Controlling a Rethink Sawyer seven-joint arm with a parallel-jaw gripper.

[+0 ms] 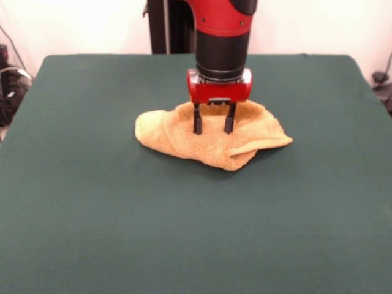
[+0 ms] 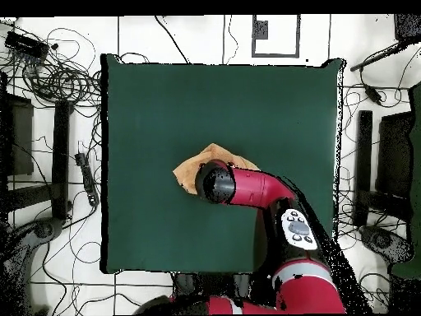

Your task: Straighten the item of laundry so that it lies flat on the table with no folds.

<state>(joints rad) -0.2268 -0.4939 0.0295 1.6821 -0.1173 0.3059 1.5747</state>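
Terry-cloth towel (image 1: 211,138) lies bunched directly beneath the gripper (image 1: 213,127), whose parted fingers press into it, gripping nothing; closing here risks pinching several layers, dragging folds across the table (image 1: 92,214).

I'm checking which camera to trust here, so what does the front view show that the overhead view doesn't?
Only the front view shows the gripper: its two fingers are spread apart, tips down on the crumpled towel, and a folded flap lies at one end.

Only the overhead view shows the whole arm covering most of the towel, plus most of the cables on the floor around the table.

Both show the bunched towel near the table's middle, under the arm.
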